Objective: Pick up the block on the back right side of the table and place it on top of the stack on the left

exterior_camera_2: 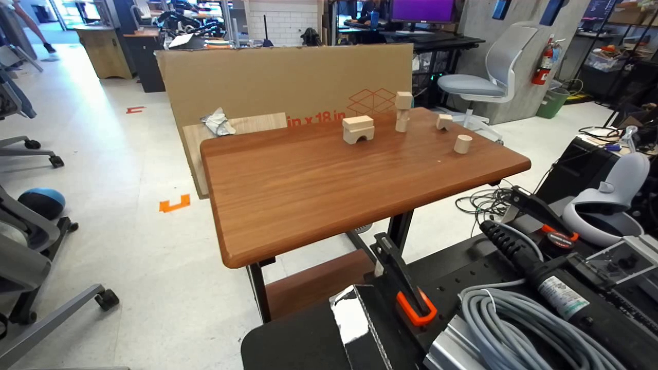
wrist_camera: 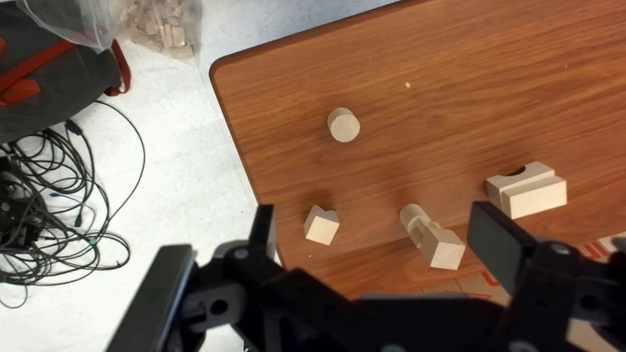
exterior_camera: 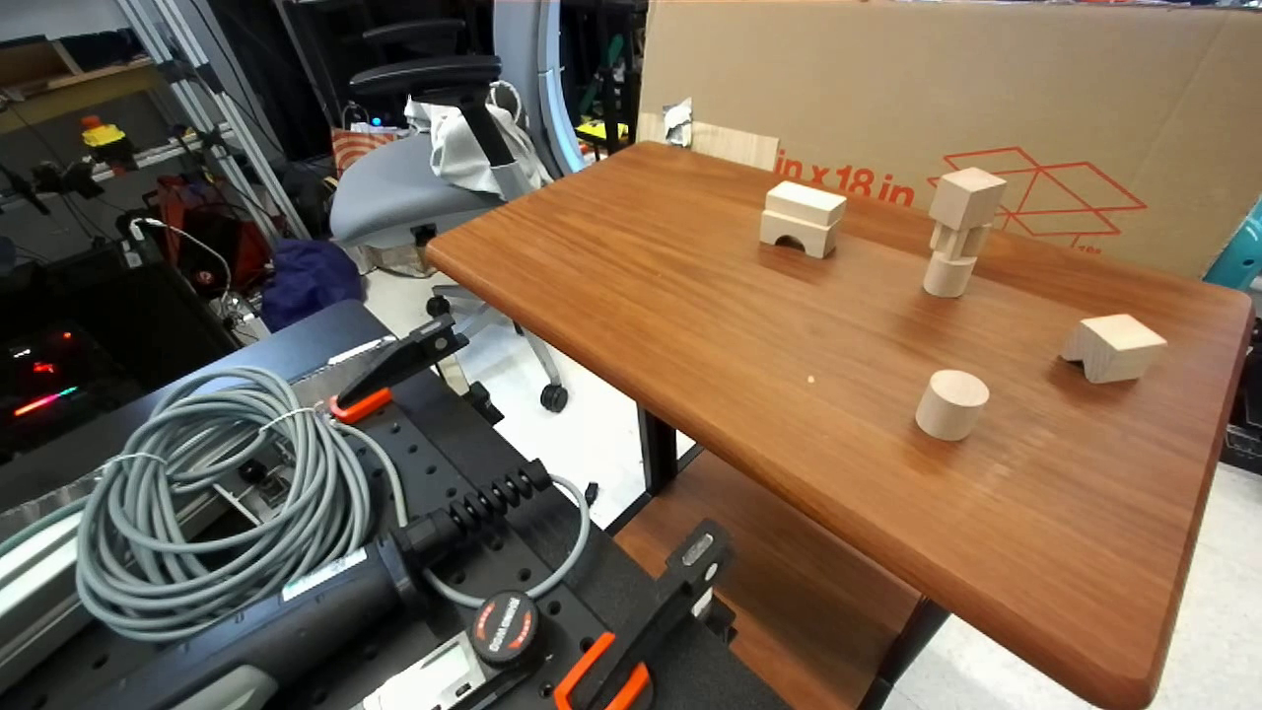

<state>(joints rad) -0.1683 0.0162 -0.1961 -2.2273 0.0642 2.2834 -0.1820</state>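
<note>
1. In wrist view, released gripper [wrist_camera: 376, 239] with fingers [wrist_camera: 262, 230] wide apart, aimed down at table [exterior_camera: 641, 256].
2. On table, at back right, all alone: task's block [exterior_camera: 1114, 347]. Small, pale, notched at base, apart from every other piece. Visible in both exterior views; in wrist view, near one finger.
3. Further left, toward the back: stack [exterior_camera: 801, 219], low and wide. Arch block [exterior_camera: 816, 237] at bottom, opening down, with flat block [exterior_camera: 806, 200] laid on top, touching.
4. Between stack and task's block: narrow upright tower [exterior_camera: 954, 237]. Round piece [exterior_camera: 948, 277] below, thinner middle, cube [exterior_camera: 968, 200] on top.
5. Nearer front edge: short cylinder [exterior_camera: 951, 406], upright, well apart from the rest.
6. Behind table: cardboard [exterior_camera: 868, 89] with red print, standing along the back edge. Off the left end in an exterior view, grey chair [exterior_camera: 404, 212].
7. In both exterior views, on dark bench [exterior_camera_2: 298, 339]: coiled grey cable [exterior_camera: 227, 503], clamps [exterior_camera: 404, 357] with orange handles.
8. In wrist view, beyond table edge: plastic bag [wrist_camera: 105, 24] with wooden pieces [wrist_camera: 178, 36].
</note>
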